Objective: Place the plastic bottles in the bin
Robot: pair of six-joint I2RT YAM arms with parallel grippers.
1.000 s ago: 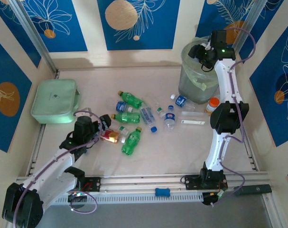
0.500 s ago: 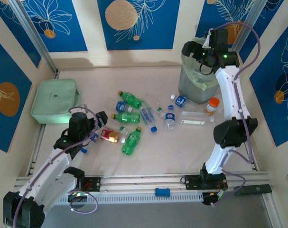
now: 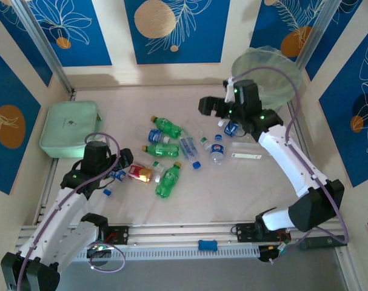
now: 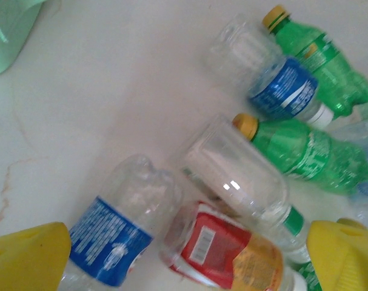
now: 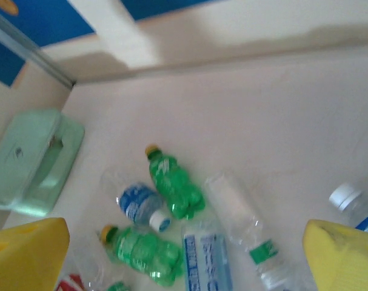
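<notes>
- Left claw [image 3: 118, 171]: spread wide and gripping nothing. It hangs low over the near-left edge of the pile. A blue-label bottle [image 4: 111, 239] and a red-label bottle [image 4: 223, 254] lie below, between its yellow fingers [image 4: 26, 257].
- Right claw [image 3: 211, 108]: also spread wide and empty, held above the counter [image 3: 232, 194] at the far side of the pile. A green bottle [image 5: 174, 182] lies below it.
- Bottles [image 3: 171, 151]: they lie on their sides on the counter between the two arms, several touching. One stray [image 3: 231, 128] lies just beside the foot of the bin.
- Bin [image 3: 274, 66]: stands at the far right, just behind the right wrist and well apart from the left claw. What it holds cannot be told.
- Handling: the bottles look empty, so probably very light. The walls look thin and should dent under a hard squeeze. Their round, smooth sides will likely roll or skid if nudged.
- Hold: best taken across the middle of the body at the label, fingers square to the long axis. The shoulder near the cap is probably stiffer but narrower.
- Left arm: rises from its near-left base, forearm angled forward and right, wrist tipped down at the pile.
- Right arm: elbow folded low at the near right, with the long forearm stretched far and leftward. The wrist is level with the bin and the claw points left.
</notes>
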